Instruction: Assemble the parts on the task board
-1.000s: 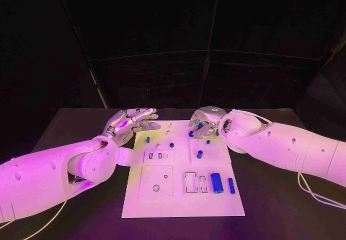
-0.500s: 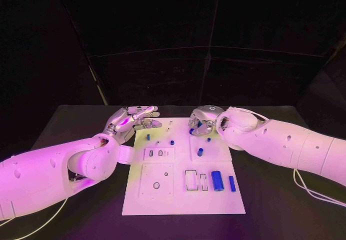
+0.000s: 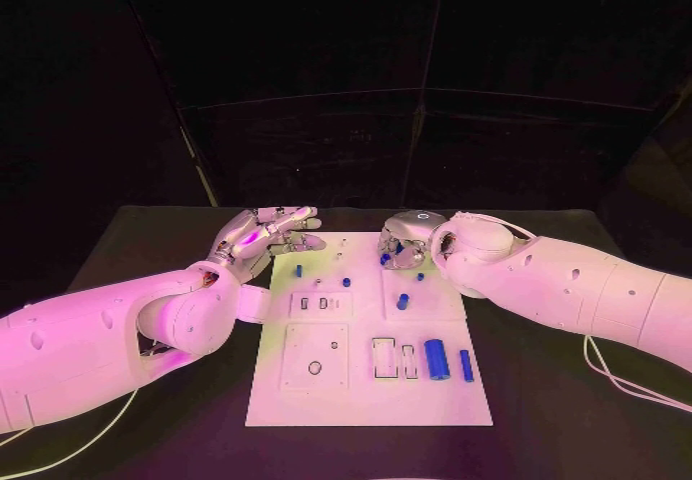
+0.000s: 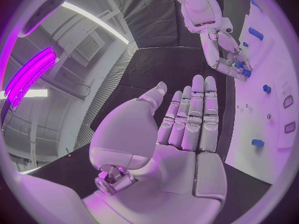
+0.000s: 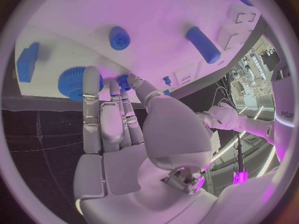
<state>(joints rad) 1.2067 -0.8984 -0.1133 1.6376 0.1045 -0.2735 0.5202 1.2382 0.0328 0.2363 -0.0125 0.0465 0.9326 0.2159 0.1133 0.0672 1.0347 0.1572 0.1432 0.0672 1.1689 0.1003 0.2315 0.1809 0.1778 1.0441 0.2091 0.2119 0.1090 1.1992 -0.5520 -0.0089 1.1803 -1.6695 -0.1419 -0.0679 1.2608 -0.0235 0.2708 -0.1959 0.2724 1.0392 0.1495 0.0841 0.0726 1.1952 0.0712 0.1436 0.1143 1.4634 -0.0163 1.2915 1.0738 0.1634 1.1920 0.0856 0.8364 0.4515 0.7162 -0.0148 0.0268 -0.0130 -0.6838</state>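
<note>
Right hand (image 5: 118,119): the fingers lie close together and extended, and the fingertips (image 5: 124,80) and thumb are around a small blue toothed part (image 5: 123,79), not yet closed on it. Judged from this pose, the piece is about to be picked up from the far right part of the flat white rectangular task board (image 3: 368,395), beside a larger blue gear wheel (image 5: 74,82) already seated there. The board serves as the landmark below.

In the head view the right hand (image 3: 405,245) hangs over the board's far edge, fingers pointing down at it. The small part is still on the board.

Left hand (image 4: 187,129): fingers straight and pressed side by side, thumb standing apart, palm bare. It holds nothing. In the head view the left hand (image 3: 268,236) sits just off the board's far left corner, above the black table (image 3: 159,250), seemingly parked clear of the working area so as not to obstruct the other arm.

Remaining parts on the board:
- a short blue round peg (image 5: 119,37) and a longer blue cylinder (image 5: 203,44) stand in the middle of the right half;
- a blue block (image 5: 27,62) lies at the far edge near the gear wheel;
- a thick blue cylinder (image 3: 436,359) and a thin blue bar (image 3: 464,364) lie at the near right, beside open rectangular recesses (image 3: 382,357).

Assessment: assembly is partly done; several recesses appear unfilled.
</note>
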